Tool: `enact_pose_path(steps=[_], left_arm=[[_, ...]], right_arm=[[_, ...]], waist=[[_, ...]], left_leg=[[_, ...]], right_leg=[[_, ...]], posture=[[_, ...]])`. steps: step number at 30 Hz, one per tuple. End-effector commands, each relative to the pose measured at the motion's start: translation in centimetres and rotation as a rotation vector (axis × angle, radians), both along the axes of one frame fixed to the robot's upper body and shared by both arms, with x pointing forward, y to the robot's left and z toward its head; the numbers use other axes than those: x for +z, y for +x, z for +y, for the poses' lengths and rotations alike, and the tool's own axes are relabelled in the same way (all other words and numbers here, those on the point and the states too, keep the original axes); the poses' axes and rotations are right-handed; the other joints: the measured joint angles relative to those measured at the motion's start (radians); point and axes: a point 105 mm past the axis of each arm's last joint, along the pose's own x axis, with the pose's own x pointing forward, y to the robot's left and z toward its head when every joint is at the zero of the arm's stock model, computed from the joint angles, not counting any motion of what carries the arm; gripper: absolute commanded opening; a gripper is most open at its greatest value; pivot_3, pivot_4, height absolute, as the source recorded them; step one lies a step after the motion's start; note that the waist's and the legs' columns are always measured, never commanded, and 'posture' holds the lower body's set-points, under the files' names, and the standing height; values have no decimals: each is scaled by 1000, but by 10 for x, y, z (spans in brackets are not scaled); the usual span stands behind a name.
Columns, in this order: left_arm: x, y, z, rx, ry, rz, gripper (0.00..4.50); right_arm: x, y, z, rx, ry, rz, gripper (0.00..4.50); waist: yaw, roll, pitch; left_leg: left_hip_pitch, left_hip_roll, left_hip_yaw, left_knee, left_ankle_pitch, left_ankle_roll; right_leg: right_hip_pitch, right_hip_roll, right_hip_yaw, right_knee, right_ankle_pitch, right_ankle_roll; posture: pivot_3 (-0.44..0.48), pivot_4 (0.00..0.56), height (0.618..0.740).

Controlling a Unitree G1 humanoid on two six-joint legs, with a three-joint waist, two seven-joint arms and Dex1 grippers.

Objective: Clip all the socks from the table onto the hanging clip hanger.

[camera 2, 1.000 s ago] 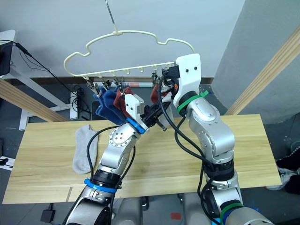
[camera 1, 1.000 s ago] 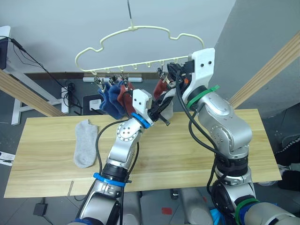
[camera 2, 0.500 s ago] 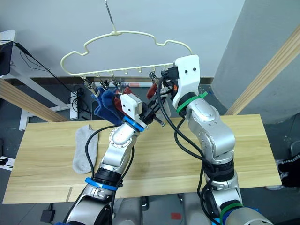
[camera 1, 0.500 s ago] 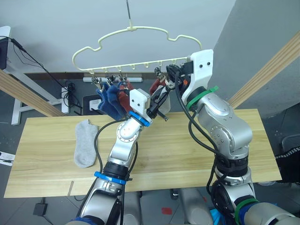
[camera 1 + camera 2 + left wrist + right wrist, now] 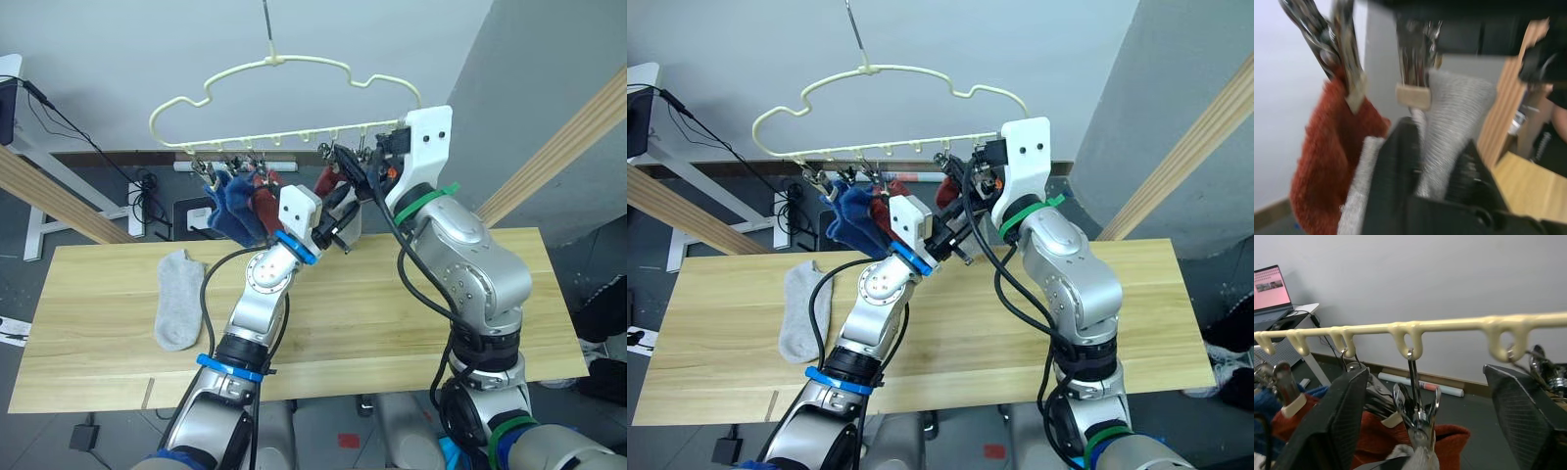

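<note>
The cream clip hanger (image 5: 294, 61) hangs above the table (image 5: 411, 313). Two blue socks (image 5: 230, 201) and a rust red sock (image 5: 261, 208) hang from its left clips, another red sock (image 5: 328, 181) further right. Beside that one a light grey sock (image 5: 1454, 107) hangs from a metal clip (image 5: 1413, 95). My left gripper (image 5: 338, 230) is open, its fingers (image 5: 1396, 166) standing either side of the grey sock's lower part. My right gripper (image 5: 1424, 371) is open just below the hanger's bar (image 5: 1449, 324), straddling that clip. A second grey sock (image 5: 178, 299) lies flat on the table's left end.
Slanted wooden frame poles run at the left (image 5: 49, 201) and right (image 5: 563, 152). Behind the table's left end are a white desk with a laptop (image 5: 1271, 289) and cables on the floor. The table's middle and right are bare wood.
Both grippers have opened: the right one has let go of the clip, and the left one has loosened from the grey sock, which now hangs from the clip. The hanger swung slightly left.
</note>
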Motion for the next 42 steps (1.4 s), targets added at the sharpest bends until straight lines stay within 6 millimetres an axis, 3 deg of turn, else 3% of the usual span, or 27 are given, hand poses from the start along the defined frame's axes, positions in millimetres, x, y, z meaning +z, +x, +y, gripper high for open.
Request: enact_pose_path(steps=[1,2,12,16,18,22,30,33,37,42], left_arm=[[0,-10,-7,-78,8,17,2343],[0,-14,-7,-103,9,25,2602],[-3,-47,4,-349,99,129,2602],[3,-54,15,-407,131,182,2625],[6,-55,18,-422,137,199,2625],[10,-56,25,-425,164,219,2625],[18,-29,37,-223,-22,231,2625],[16,-26,40,-176,-20,203,3150],[14,-27,43,-162,-7,184,4356],[14,-46,46,-253,87,156,4457]], right_arm=[[8,-18,3,49,-13,-60,3724],[7,-20,2,51,-29,-69,3724],[4,-46,-15,33,-82,-136,3724],[6,-46,-25,-20,-55,-134,2865],[5,-45,-26,-31,-54,-130,2865],[5,-44,-28,-48,-41,-125,2865],[7,-43,-33,-78,-26,-136,2865],[6,-44,-32,-77,-29,-135,2822],[5,-44,-32,-76,-37,-132,2822],[0,-40,-34,-96,-59,-109,2822]], waist=[[0,0,0],[-1,0,0],[-5,0,0],[-5,0,0],[-5,0,0],[-5,0,0],[-5,0,0],[-5,0,0],[-5,0,0],[-6,0,0]], left_leg=[[0,0,0,0,0,0],[0,0,0,0,0,0],[1,0,0,0,0,0],[1,1,0,0,0,-1],[1,0,0,0,0,-1],[1,1,0,0,0,-1],[1,0,0,0,0,0],[1,0,0,0,0,0],[1,0,0,0,0,0],[1,1,0,0,0,-1]], right_leg=[[0,0,0,0,0,0],[0,0,0,0,0,0],[0,0,1,0,-3,5],[0,1,1,1,-3,5],[0,1,1,1,-3,5],[0,1,1,0,-3,5],[0,0,1,0,-3,5],[0,1,1,0,-3,5],[0,1,1,0,-3,5],[0,1,1,0,-3,5]], posture=[[-129,401,701],[-129,401,701],[-147,403,701],[-148,406,701],[-148,406,701],[-148,406,701],[-139,403,701],[-141,404,701],[-141,405,701],[-140,406,701]])
